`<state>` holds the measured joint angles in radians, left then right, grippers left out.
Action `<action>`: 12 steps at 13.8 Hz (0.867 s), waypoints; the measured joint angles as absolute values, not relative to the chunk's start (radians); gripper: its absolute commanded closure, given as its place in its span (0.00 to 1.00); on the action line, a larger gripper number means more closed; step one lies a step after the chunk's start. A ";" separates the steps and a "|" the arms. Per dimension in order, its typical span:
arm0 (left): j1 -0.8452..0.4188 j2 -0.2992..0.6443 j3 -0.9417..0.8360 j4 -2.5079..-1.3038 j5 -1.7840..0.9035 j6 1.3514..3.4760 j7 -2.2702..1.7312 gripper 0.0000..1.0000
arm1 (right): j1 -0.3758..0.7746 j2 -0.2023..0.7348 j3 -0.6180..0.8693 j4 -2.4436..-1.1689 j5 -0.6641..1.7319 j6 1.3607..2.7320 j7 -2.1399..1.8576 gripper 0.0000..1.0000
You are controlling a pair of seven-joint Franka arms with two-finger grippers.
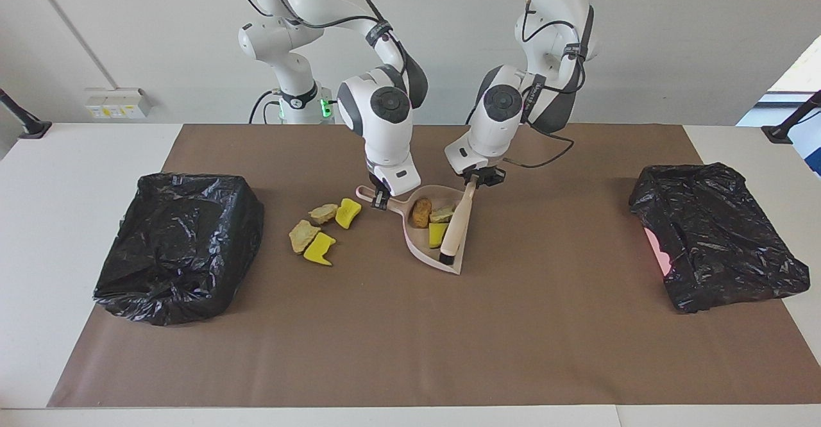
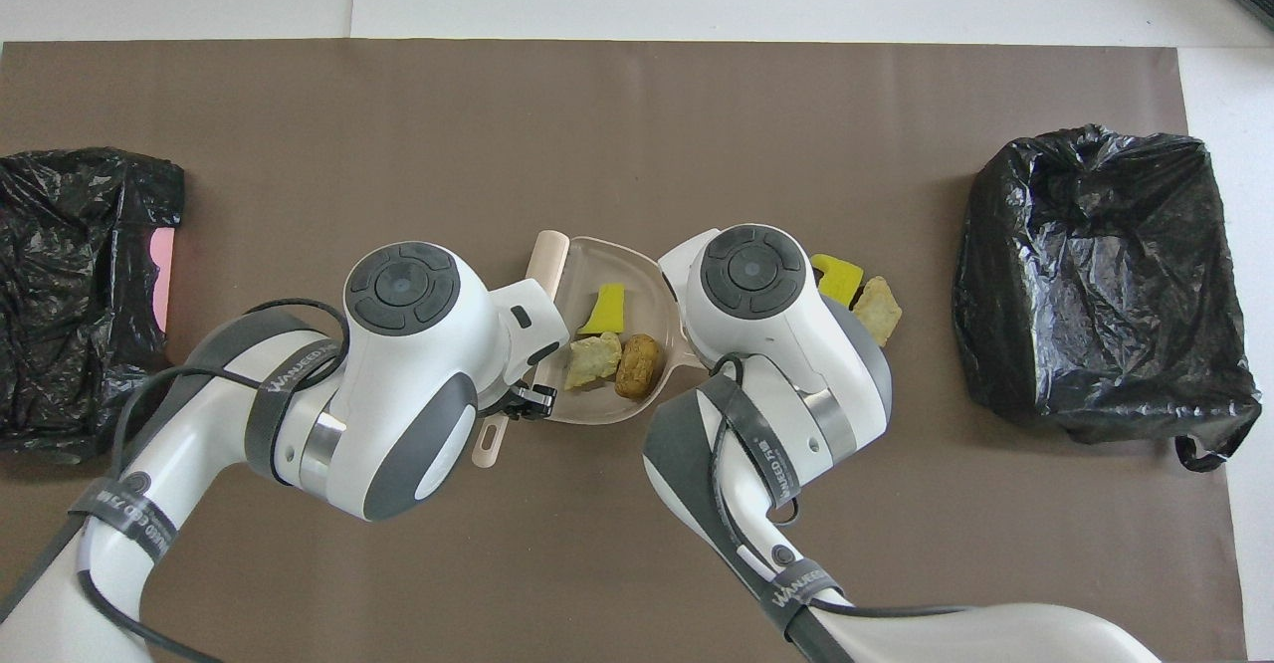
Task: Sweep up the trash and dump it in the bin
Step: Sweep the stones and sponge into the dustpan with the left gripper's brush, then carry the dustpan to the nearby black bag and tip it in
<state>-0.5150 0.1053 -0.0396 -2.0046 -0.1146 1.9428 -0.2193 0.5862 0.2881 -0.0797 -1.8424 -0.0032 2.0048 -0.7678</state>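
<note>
The pink dustpan is held up above mid-table with its mouth facing the left arm's side. In it are three trash lumps: golden-brown, beige and yellow. My right gripper is shut on the dustpan's handle. My left gripper is shut on the handle of the brush, which rests along the pan's mouth with its black bristles away from the robots. Several more trash lumps, yellow and beige, lie on the mat beside the pan toward the right arm's end. In the overhead view the pan shows, and my right hand hides its gripper.
A bin lined with a black bag stands at the right arm's end of the brown mat and shows in the overhead view. A second black bag with pink showing at its edge lies at the left arm's end.
</note>
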 measured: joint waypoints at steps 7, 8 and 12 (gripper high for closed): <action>-0.517 0.074 -0.042 -2.071 -0.115 1.944 -0.404 1.00 | 0.415 0.178 -0.088 -1.833 -0.005 1.902 -0.794 1.00; -0.521 0.052 -0.047 -2.116 -0.115 1.980 -0.433 1.00 | 0.376 0.152 -0.089 -1.832 -0.006 1.887 -0.819 1.00; -0.636 -0.073 -0.061 -2.331 -0.115 2.128 -0.594 1.00 | 0.202 0.068 -0.093 -1.826 -0.007 1.875 -0.877 1.00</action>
<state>-0.6361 -0.0725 -0.0614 -2.3306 -0.1149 2.1279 -0.5938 0.2025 0.0681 -0.0930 -1.8259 -0.0071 1.8751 -0.8775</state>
